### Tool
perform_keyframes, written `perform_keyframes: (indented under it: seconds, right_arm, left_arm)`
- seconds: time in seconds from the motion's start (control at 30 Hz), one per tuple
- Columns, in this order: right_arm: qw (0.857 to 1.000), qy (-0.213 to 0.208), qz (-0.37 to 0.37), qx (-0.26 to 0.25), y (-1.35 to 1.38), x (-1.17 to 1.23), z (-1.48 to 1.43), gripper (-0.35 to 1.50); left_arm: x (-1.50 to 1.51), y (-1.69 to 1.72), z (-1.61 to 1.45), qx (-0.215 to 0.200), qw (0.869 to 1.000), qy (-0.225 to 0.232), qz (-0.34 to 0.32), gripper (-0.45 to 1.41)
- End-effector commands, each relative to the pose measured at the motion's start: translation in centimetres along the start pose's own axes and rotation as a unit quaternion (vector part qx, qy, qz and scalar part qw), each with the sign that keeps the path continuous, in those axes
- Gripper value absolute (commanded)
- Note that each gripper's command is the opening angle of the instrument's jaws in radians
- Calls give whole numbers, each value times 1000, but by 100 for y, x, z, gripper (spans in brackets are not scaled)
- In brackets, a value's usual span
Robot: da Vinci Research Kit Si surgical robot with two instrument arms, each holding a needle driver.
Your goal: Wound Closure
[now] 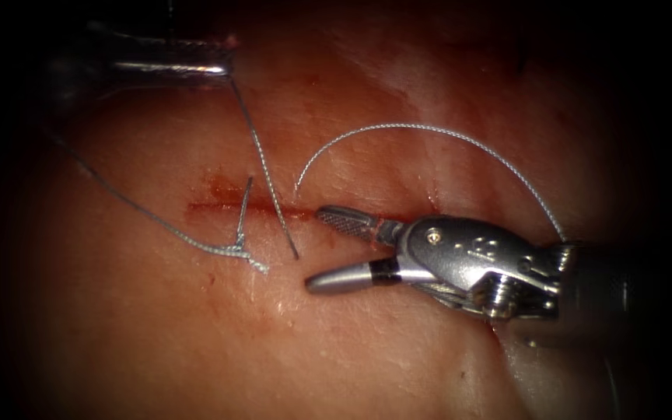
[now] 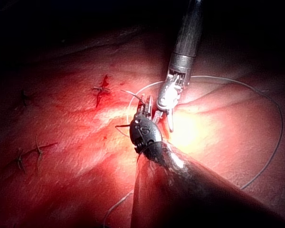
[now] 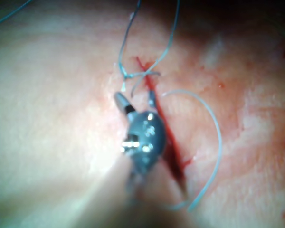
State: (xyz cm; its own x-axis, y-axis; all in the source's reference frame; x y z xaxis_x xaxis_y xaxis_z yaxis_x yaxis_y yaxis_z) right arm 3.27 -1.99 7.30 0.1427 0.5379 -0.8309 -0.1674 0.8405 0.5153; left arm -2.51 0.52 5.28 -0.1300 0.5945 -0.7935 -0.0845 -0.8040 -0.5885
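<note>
The tissue [image 1: 367, 350] spreads under me, with the cut [image 1: 219, 207] running left to right across its middle and red fluid [image 1: 223, 189] staining its left end. My right claw [image 1: 322, 249] comes in from the right and lies low over the right part of the cut. Its two halves stand apart with nothing between them, one just over the cut line and the other on the near side. My left claw [image 1: 223, 66] sits far and to the left, pressed together on the thread [image 1: 262, 159], which slants down from it across the cut to a loose end on the near side. A knot [image 1: 241, 249] lies just near of the cut, left of my right claw, and another strand trails from it far off to the left. A long loop of thread arcs from a spot just beyond the cut over to my right claw's wrist. I can't make out the needle anywhere.
</note>
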Motion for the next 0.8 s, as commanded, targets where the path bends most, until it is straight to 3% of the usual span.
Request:
perform_keyframes:
  seconds: [0.03,0.33,0.57,0.63,0.7,0.73,0.77,0.8]
  right_arm:
    - [1000,-2,-3,3,-1,-16,11,77]
    - [999,-26,-20,15,3,-53,31,71]
    - [999,-29,-19,18,3,-50,46,62]
    - [999,-29,-19,25,3,-49,48,52]
    - [999,-33,-19,33,3,-50,49,29]
    - [998,-40,-20,36,3,-50,49,-13]
    - [998,-44,-20,37,3,-51,48,-35]
    - [998,-49,-20,37,3,-51,46,-35]
  left_arm:
    - [-5,-3,5,-1,1000,1,1,-45]
    - [-6,-3,3,0,1000,0,1,-45]
    - [-11,-4,7,3,1000,0,3,-45]
    - [-12,-4,7,3,1000,0,4,-45]
    - [-12,-4,7,3,1000,0,4,-45]
    - [-12,-4,7,3,1000,0,4,-45]
    - [-11,-4,7,3,1000,0,4,-45]
    - [-11,-4,7,3,1000,0,4,-45]
